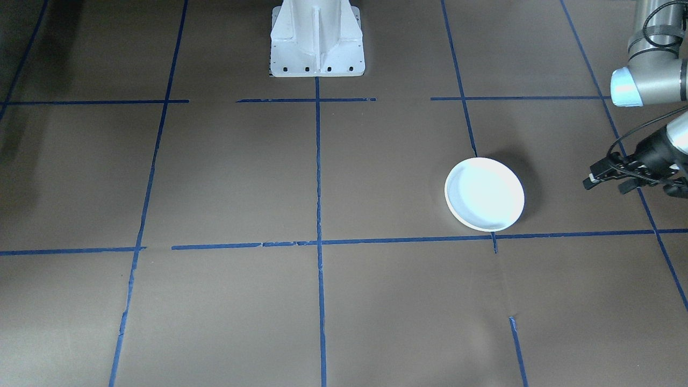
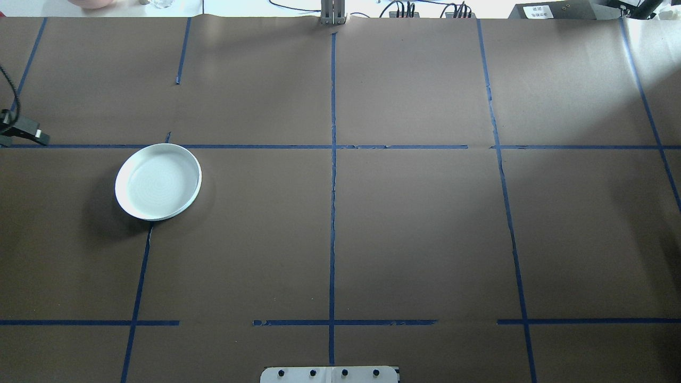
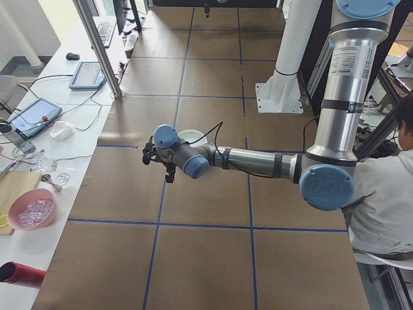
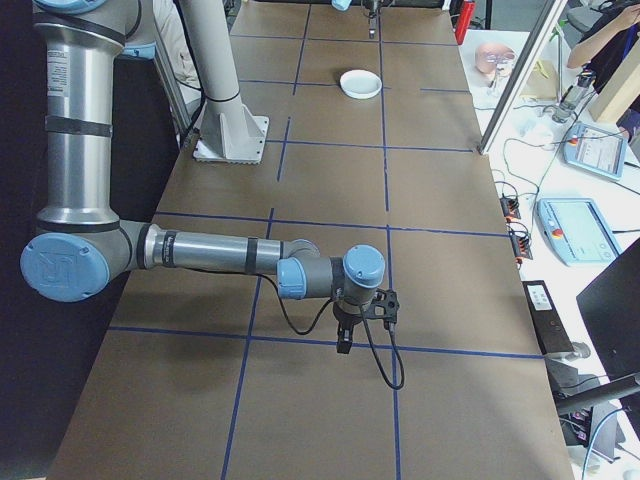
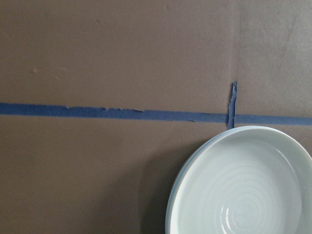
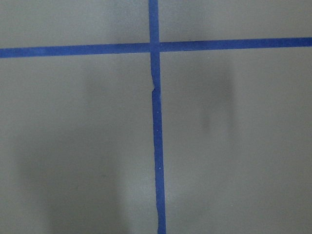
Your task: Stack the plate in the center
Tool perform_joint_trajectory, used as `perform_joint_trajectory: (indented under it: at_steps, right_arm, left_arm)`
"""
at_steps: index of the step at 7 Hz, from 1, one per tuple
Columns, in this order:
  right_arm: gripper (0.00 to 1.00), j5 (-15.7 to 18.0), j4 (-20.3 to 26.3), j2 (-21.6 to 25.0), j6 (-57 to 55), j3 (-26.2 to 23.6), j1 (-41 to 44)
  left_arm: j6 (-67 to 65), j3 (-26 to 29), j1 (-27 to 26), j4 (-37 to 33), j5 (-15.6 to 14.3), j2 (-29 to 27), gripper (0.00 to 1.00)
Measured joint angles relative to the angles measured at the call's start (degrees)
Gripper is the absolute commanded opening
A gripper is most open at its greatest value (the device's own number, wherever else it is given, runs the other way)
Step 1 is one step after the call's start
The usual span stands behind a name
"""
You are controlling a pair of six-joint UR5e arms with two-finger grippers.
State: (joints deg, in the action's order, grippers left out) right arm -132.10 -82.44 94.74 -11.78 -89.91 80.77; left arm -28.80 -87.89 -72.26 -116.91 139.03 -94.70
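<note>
One round white plate [image 2: 158, 182] lies flat on the brown table on my left side, pale blue-grey inside with faint concentric rings [image 5: 243, 190]. In the left wrist view a second thin rim line runs along its left edge; I cannot tell if another plate lies under it. My left gripper [image 1: 607, 184] hovers beyond the plate toward the table's left end, open and holding nothing, its finger [image 2: 32, 135] just inside the overhead view. My right gripper [image 4: 345, 325] hangs over a tape crossing far from the plate [image 4: 361, 83]; I cannot tell whether it is open or shut.
Blue tape lines [image 2: 332, 213] divide the brown table into squares. The white robot pedestal [image 1: 317, 40] stands at the robot's edge. A side bench carries tablets [image 3: 32, 116] and a pink bowl [image 3: 31, 210]. A person [image 3: 387, 200] sits near the left arm's base.
</note>
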Motion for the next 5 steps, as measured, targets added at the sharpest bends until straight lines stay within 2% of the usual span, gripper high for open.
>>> perform_joint_trajectory:
  at_steps: [2, 3, 5]
  right_arm:
    - [1.00, 0.00, 0.00, 0.00, 0.00, 0.00, 0.00]
    - [1.00, 0.00, 0.00, 0.00, 0.00, 0.00, 0.00]
    - [1.00, 0.00, 0.00, 0.00, 0.00, 0.00, 0.00]
  left_arm:
    - [13.28, -5.73, -7.21, 10.92, -1.16, 6.80, 1.00]
    - [17.22, -8.33, -11.24, 15.81, -2.76, 9.45, 1.00]
    - [25.72, -9.98, -18.17, 23.48, -5.69, 12.28, 1.00]
